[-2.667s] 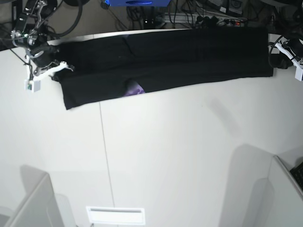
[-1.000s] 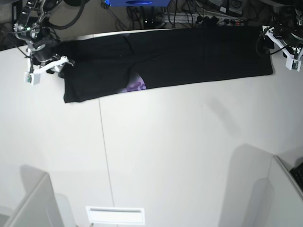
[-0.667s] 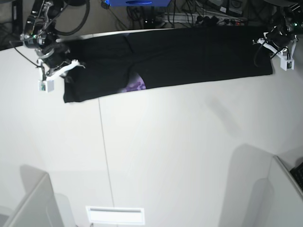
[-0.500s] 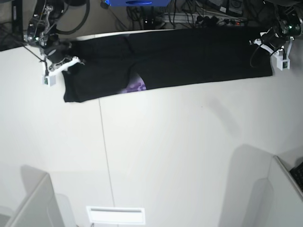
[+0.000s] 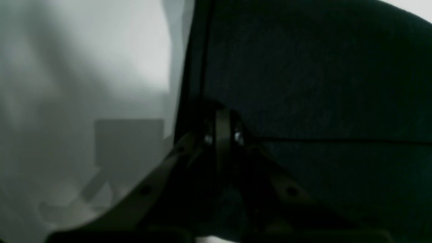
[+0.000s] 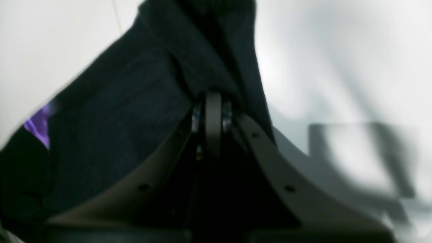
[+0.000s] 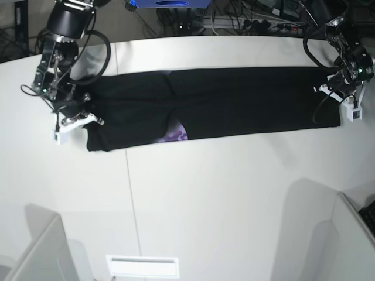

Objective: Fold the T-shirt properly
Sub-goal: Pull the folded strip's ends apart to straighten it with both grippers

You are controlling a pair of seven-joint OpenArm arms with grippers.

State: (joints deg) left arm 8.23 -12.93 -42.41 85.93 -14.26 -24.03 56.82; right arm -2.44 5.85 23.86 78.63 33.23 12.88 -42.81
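Note:
The black T-shirt (image 7: 234,99) lies folded into a long strip across the far half of the white table (image 7: 222,193), with a patch of purple print (image 7: 174,134) showing at its near edge. My left gripper (image 7: 335,92) is at the strip's right end. The left wrist view shows it (image 5: 221,135) shut on the cloth's edge (image 5: 320,84). At the strip's left end is my right gripper (image 7: 88,117). In the right wrist view it (image 6: 213,114) is shut on a bunched fold of the shirt (image 6: 118,118), with the purple print (image 6: 37,126) off to the left.
Cables and a blue object (image 7: 170,3) lie beyond the table's far edge. White panels stand at the front left (image 7: 35,246) and front right (image 7: 345,234) corners. A white slotted plate (image 7: 142,266) sits at the front edge. A seam (image 7: 130,193) runs down the table.
Both grippers have shut on the ends of the shirt. They have drawn the whole strip from the table's far edge toward the front.

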